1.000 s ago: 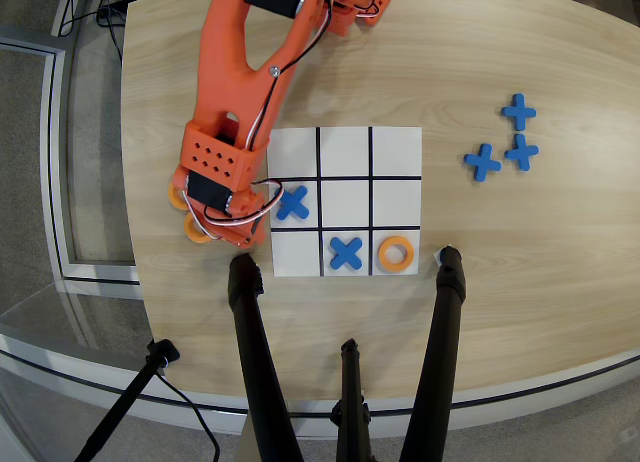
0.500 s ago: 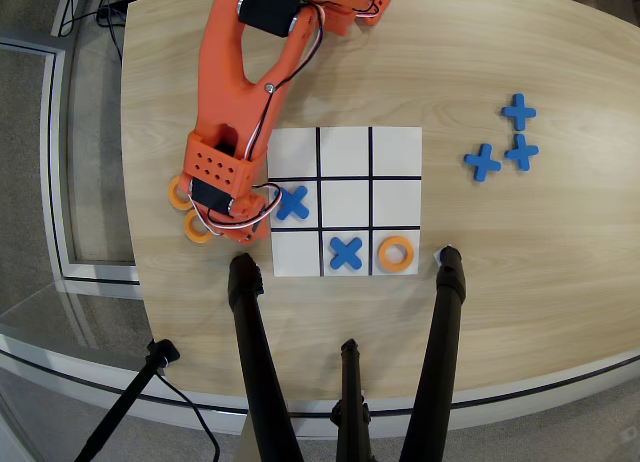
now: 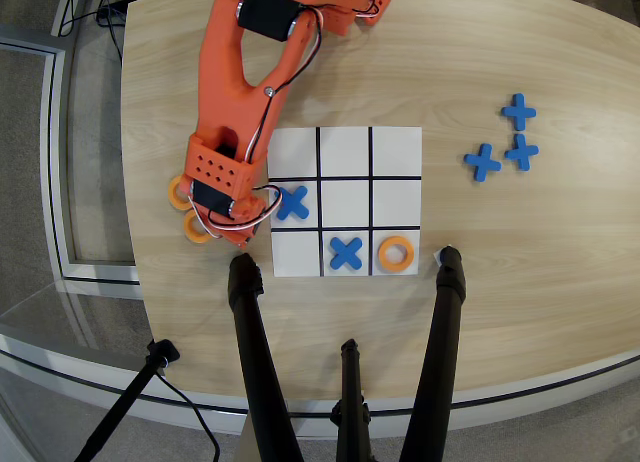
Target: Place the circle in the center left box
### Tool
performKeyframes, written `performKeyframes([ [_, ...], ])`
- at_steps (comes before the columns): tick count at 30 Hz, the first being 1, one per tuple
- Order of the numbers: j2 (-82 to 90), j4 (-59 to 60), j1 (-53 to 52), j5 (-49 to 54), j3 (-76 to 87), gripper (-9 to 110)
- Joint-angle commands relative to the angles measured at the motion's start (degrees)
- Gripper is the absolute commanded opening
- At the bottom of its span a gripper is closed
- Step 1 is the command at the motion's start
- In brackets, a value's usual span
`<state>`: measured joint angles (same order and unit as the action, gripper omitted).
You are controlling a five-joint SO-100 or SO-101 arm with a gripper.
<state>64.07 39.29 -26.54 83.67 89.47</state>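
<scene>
My orange arm reaches down to the table just left of the 3x3 grid sheet (image 3: 345,142) in the overhead view. Its gripper (image 3: 212,222) is mostly hidden under the wrist, so I cannot tell how the jaws stand. It hovers over two orange rings, one (image 3: 177,193) and another (image 3: 196,230), each partly covered by the arm. A third orange ring (image 3: 397,253) lies in the bottom right cell. The middle-row cell at the right end (image 3: 396,202) is bare white. Blue crosses lie in the middle-row left cell (image 3: 292,202) and the bottom middle cell (image 3: 346,252).
Three spare blue crosses (image 3: 508,142) lie on the wooden table to the right of the grid. Black tripod legs (image 3: 250,322) (image 3: 446,292) rise from the table's near edge below the grid. The table edge curves at the left.
</scene>
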Motion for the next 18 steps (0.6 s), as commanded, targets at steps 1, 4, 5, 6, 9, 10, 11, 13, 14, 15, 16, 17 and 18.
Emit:
performKeyframes([
  [1, 0.5, 0.1, 1.1, -0.7, 0.9, 1],
  [4, 1.0, 0.1, 1.7, -1.8, 1.4, 0],
  [5, 1.2, 0.1, 1.8, -2.1, 1.8, 0],
  [6, 1.5, 0.1, 2.1, -2.6, 2.0, 0],
  [9, 2.7, 0.1, 2.8, -4.1, 3.0, 0],
  [10, 3.3, 0.1, 3.1, -4.8, 3.4, 0],
  [11, 4.0, 0.1, 3.3, -5.5, 3.8, 0],
  [13, 6.2, 0.2, 3.9, -7.1, 4.9, 0],
  [14, 7.5, 0.5, 4.2, -7.7, 5.5, 0],
  [15, 9.1, 0.8, 4.7, -8.2, 6.2, 0],
  [16, 10.5, 1.1, 5.1, -8.9, 6.7, 0],
  [17, 12.2, 1.5, 5.5, -9.4, 7.1, 0],
  [18, 13.9, 1.8, 6.1, -10.1, 7.4, 0],
])
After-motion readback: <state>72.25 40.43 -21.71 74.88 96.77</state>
